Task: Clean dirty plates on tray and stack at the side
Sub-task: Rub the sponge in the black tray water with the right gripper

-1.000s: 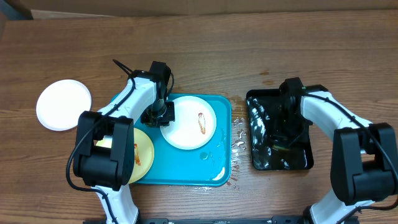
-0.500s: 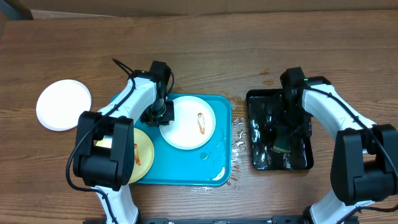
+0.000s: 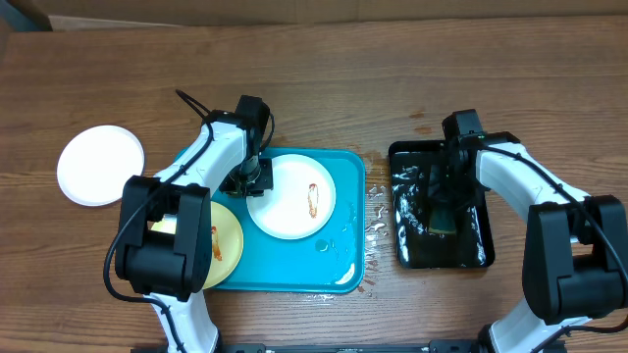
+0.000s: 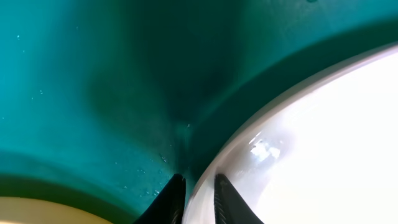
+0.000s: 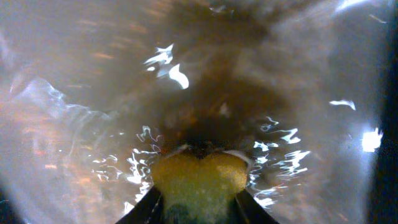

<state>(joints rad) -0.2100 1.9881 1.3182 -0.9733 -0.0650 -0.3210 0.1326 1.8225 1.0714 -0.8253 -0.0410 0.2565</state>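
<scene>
Far left, flat on the table (image 3: pixel 392 78): plain white plate (image 3: pixel 100 164). Lower left corner of the cyan tray (image 3: pixel 339 275): yellow plate (image 3: pixel 226 247). Centre, on the tray: smeared white plate (image 3: pixel 294 201), rim loosely between the left gripper's fingers. Right, down in the wet black tray (image 3: pixel 412 257): right gripper (image 5: pixel 199 194) squeezing a yellow sponge (image 5: pixel 199 171).

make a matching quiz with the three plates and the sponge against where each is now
1 plain white plate
2 yellow plate
3 smeared white plate
4 sponge

a in the right claw, over the black tray
b rim between the left claw's fingers
c on the table, left of the blue tray
d on the blue tray, partly under the left arm

Pairs: 1-c, 2-d, 3-b, 4-a
</scene>
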